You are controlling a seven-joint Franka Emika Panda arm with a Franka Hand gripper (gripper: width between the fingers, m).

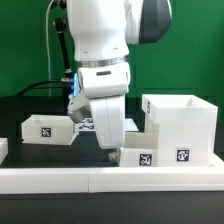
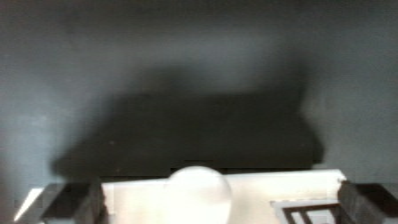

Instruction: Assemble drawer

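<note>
The gripper (image 1: 110,150) points straight down, low over the black table (image 1: 20,108). Its tips are level with a low white drawer tray (image 1: 140,156) that lies right against it on the exterior view's right and carries a marker tag on its front face. In the wrist view the two dark fingers (image 2: 71,203) stand wide apart, and a white panel with a rounded knob (image 2: 196,185) fills the whole gap between them. Its edges run up to both fingers, but the frames do not show whether the fingers press on it or only bracket it. Past the low tray, further from the gripper on the same side, stands the tall open-topped drawer housing (image 1: 181,122). It is white, has a tag low on its front, and touches or nearly touches the tray. On the gripper's other side, well apart from it, sits a second open drawer tray (image 1: 45,128), also tagged and resting flat on the table. A long white rail (image 1: 60,179) runs along the table edge in front of the gripper and all three parts. Beyond the fingers the wrist view shows only dark tabletop, crossed by the arm's shadow.
</note>
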